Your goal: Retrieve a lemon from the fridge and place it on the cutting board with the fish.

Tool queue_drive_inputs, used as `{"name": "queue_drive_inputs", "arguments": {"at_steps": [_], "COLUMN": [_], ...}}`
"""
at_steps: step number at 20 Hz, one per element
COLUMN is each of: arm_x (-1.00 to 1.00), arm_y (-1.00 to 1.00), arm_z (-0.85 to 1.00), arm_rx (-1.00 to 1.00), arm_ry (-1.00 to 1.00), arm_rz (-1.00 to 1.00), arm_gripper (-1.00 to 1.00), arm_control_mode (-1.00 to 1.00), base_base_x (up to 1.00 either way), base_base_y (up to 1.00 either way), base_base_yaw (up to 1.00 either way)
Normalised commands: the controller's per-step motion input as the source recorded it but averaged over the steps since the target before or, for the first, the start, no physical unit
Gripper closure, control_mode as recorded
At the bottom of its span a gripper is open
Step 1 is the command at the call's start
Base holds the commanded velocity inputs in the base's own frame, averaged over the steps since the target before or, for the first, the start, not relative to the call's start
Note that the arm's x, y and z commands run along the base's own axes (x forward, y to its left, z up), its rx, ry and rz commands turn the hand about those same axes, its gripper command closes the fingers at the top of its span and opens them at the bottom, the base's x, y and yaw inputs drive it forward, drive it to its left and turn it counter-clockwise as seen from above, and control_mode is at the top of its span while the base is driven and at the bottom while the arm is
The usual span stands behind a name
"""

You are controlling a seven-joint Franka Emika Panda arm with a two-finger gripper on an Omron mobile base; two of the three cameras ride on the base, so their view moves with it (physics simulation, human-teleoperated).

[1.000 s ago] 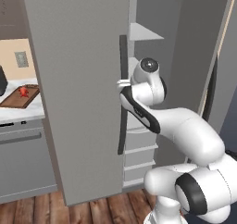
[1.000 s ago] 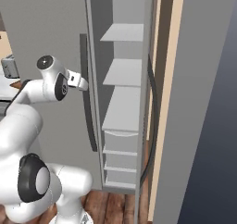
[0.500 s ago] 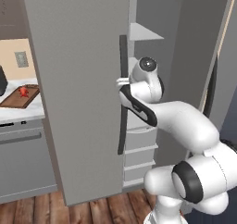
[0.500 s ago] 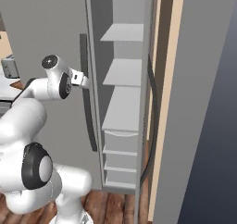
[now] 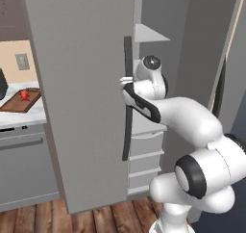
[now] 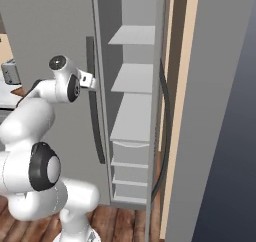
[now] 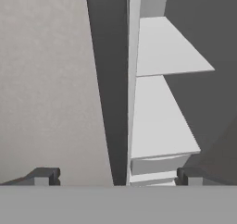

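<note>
Grey fridge (image 5: 81,83), dark handle (image 5: 128,97) vertical

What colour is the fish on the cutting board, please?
Red-orange; the fish shows best in the left base view, on the brown cutting board.

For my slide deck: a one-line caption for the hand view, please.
Open gripper facing the dark handle of the fridge, grey shelves visible beyond.

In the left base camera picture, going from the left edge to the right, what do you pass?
Cutting board with the fish on it → closed fridge door → its dark handle → the open claw at that handle → fridge shelves → the opened right door.
</note>
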Motion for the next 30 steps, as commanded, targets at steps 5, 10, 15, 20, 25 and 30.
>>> {"name": "queue_drive_inputs", "arguments": {"at_steps": [5, 10, 15, 20, 25, 30], "arm_x": [0.37, 0.31, 0.19, 0.23, 0.30, 0.33], "arm_y": [0.00, 0.00, 0.00, 0.00, 0.00, 0.00], "arm_z": [0.00, 0.00, 0.00, 0.00, 0.00, 0.00], "arm_rx": [0.00, 0.00, 0.00, 0.00, 0.00, 0.00], "arm_ry": [-0.04, -0.06, -0.05, -0.05, -0.03, -0.01], "arm_rz": [0.00, 0.00, 0.00, 0.00, 0.00, 0.00], "arm_gripper": [-1.00, -1.00, -1.00, -1.00, -1.00, -1.00], "arm_control_mode": [-1.00, -1.00, -1.00, -1.00, -1.00, -1.00], "base_base_x": [0.00, 0.00, 0.00, 0.00, 0.00, 0.00], "base_base_y": [0.00, 0.00, 0.00, 0.00, 0.00, 0.00], "base_base_yaw": [0.00, 0.00, 0.00, 0.00, 0.00, 0.00]}}
